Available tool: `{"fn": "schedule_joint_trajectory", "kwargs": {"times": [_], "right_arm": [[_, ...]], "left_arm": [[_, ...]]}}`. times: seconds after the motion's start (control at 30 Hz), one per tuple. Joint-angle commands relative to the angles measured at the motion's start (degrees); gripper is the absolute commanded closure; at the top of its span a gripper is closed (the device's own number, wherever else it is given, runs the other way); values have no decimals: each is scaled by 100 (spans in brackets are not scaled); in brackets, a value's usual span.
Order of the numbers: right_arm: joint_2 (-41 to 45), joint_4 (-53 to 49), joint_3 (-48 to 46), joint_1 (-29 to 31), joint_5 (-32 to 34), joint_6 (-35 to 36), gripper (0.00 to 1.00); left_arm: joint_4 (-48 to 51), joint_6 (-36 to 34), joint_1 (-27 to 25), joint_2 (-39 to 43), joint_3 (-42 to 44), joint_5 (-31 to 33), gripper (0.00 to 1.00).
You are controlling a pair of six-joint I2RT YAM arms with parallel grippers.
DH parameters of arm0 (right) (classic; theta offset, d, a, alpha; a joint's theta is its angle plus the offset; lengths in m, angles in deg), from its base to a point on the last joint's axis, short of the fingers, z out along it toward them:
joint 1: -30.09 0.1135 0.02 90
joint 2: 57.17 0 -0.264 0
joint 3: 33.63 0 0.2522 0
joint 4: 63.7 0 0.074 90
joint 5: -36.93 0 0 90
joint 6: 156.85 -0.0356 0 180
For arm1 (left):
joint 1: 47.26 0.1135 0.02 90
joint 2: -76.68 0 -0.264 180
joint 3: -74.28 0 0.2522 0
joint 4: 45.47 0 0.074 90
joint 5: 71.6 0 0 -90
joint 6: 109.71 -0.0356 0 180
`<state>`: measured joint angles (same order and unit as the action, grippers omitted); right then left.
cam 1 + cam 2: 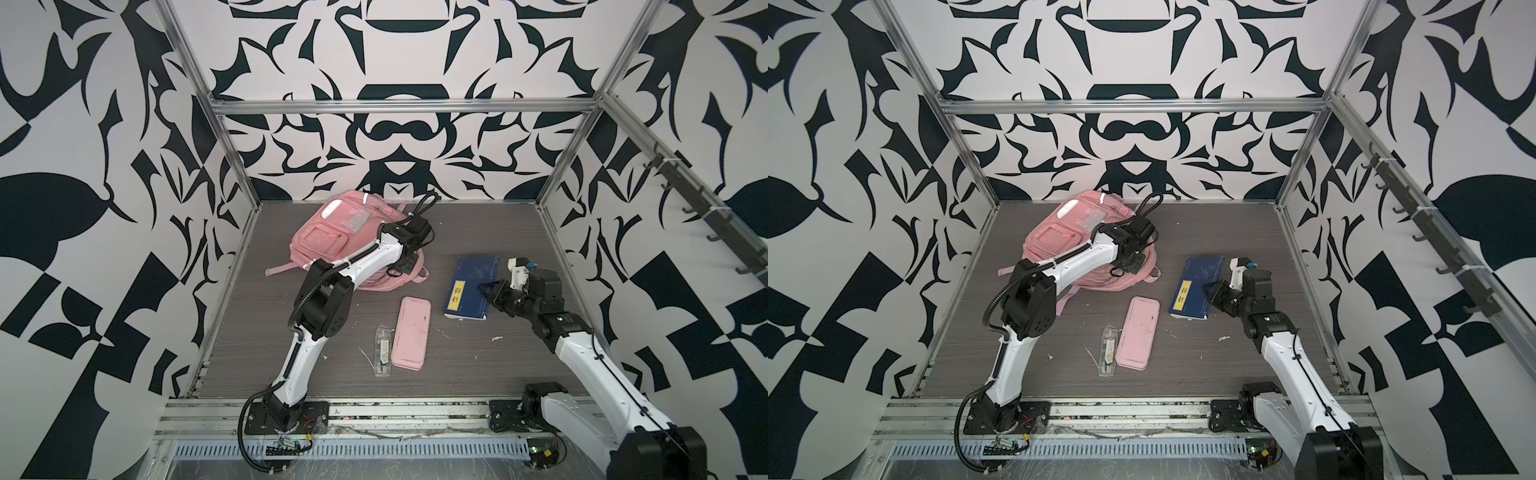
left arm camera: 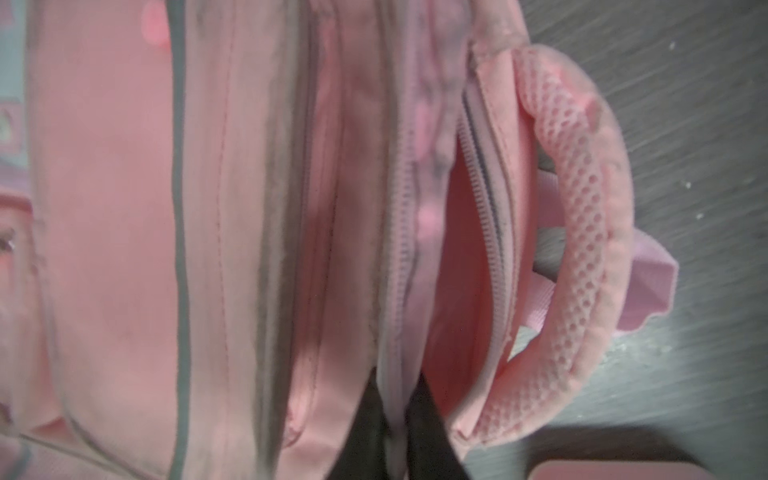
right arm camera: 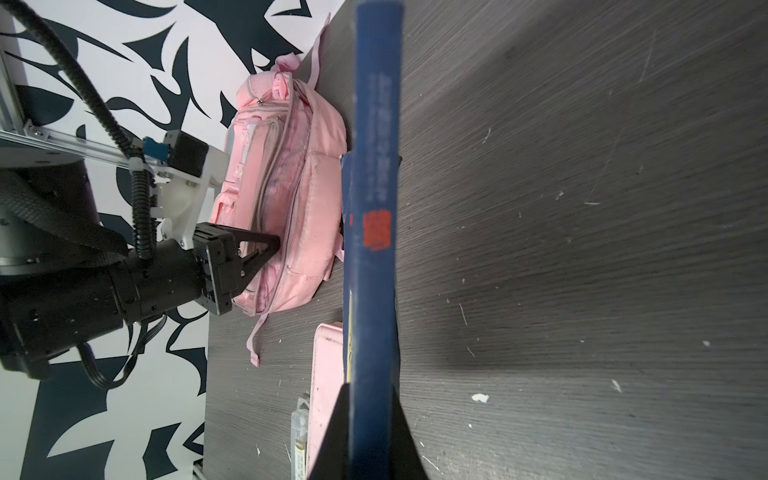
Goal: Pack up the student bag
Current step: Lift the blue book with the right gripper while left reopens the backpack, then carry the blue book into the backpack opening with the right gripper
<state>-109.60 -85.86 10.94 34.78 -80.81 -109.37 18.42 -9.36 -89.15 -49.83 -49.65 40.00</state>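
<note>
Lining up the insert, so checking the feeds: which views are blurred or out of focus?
Left wrist view: student bag soft, too close, zip teeth readable. Right wrist view: blue book blurred near the lens, bag behind sharper. Both top views: sharp, evenly lit.

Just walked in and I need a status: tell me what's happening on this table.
The left claw is shut on the student bag, pinching fabric beside its open zip. The right claw grips the blue book by one edge, apart from the bag, not yet inside. A pink pencil case and a clear packet lie on the table, unpacked.
</note>
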Motion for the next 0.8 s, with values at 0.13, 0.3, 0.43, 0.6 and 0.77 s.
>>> {"fn": "schedule_joint_trajectory", "kwargs": {"times": [0.13,0.3,0.43,0.6,0.77], "right_arm": [[44,507,4,-19,-151,-140,100],[-332,953,203,-13,-366,-407,100],[-829,1658,374,12,-596,-806,100],[-1441,2336,735,323,-570,-1178,100],[-2039,2550,1371,905,-250,-1179,100]], "left_arm": [[571,-196,23,-23,-748,419,100],[837,-466,14,7,-1419,745,100],[1071,-686,5,-89,-2028,953,100],[1356,-803,5,-204,-2740,1138,100],[1296,-872,5,-5,-2897,1188,100]]}}
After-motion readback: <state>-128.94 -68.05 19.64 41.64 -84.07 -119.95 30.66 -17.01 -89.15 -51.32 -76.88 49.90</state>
